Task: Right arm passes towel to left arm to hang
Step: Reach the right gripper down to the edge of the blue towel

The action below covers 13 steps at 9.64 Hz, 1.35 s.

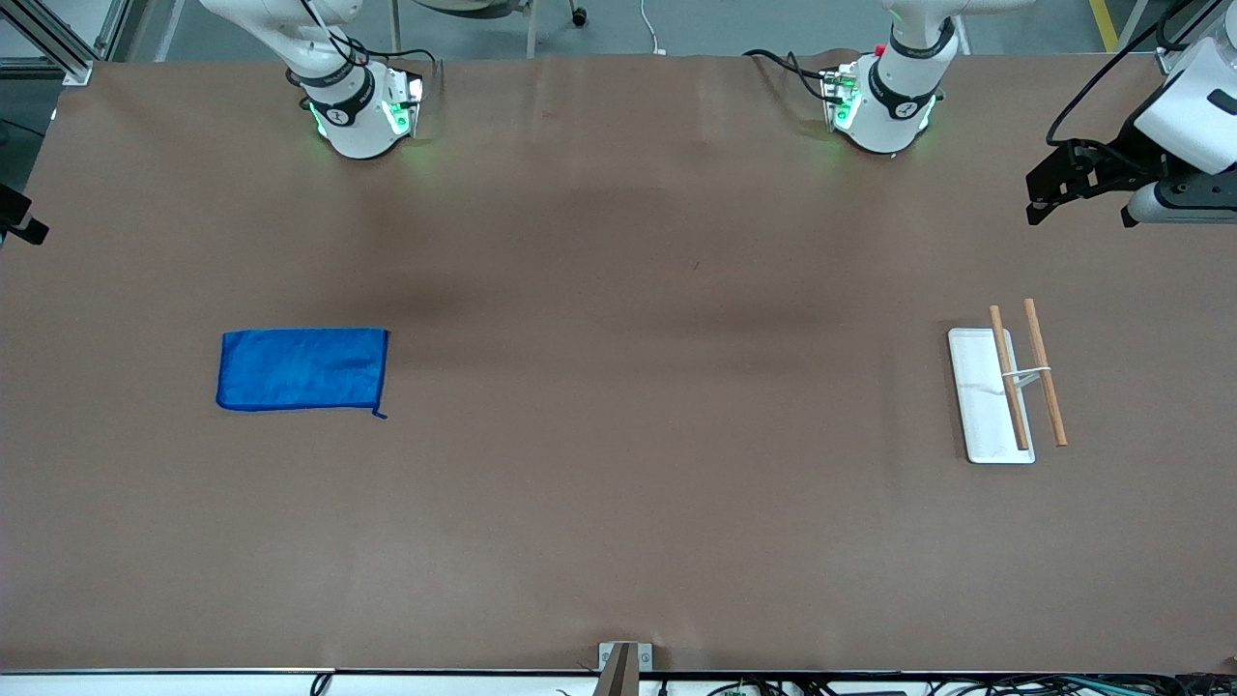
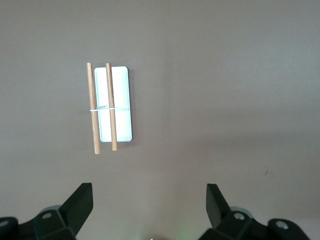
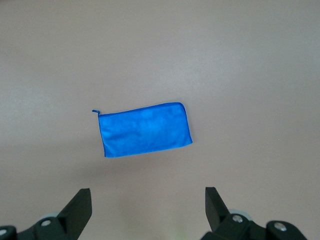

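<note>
Brown table [image 1: 618,483] held the towel [image 1: 302,369] flat below the wide-open right gripper [image 3: 147,210]; the left gripper [image 2: 150,210], also wide, waited. A thin pinch might slip.

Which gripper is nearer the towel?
Right. The right gripper hangs open above the towel; the left gripper, also open, waits at the left arm's end, above the rack.
</note>
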Each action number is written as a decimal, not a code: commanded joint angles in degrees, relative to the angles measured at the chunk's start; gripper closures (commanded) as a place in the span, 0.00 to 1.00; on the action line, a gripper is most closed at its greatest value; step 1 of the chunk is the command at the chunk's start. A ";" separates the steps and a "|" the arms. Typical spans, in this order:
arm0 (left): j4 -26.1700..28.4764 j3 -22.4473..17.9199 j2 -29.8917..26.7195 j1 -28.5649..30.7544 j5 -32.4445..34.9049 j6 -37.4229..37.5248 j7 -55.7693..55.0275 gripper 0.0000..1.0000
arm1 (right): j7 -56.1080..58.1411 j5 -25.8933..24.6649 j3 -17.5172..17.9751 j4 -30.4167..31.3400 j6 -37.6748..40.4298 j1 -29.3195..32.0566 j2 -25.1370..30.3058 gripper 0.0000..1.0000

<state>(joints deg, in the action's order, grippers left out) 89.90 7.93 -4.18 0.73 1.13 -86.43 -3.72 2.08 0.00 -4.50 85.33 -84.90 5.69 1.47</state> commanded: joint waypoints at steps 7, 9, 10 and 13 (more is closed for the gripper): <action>-0.52 -0.46 1.19 0.67 0.72 1.17 0.29 0.00 | 0.90 0.70 -0.34 -0.69 0.61 -0.68 -2.85 0.00; -0.34 -0.37 1.28 0.68 0.72 1.17 0.29 0.00 | 0.90 0.61 -0.25 7.08 -3.22 -1.47 -3.84 0.00; -0.43 -0.37 1.28 0.59 0.72 1.17 0.20 0.00 | 0.90 0.53 -0.25 13.14 -10.30 -2.43 -4.28 0.00; -0.34 -0.37 1.19 0.68 0.72 1.17 0.38 0.00 | 1.51 0.53 -0.16 25.19 -26.92 -2.44 -7.52 0.00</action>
<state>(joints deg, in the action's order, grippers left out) 89.26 7.38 -3.99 1.36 1.13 -86.17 -3.72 2.62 0.00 -4.38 104.58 -106.07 3.35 -6.67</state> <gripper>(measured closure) 0.000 0.000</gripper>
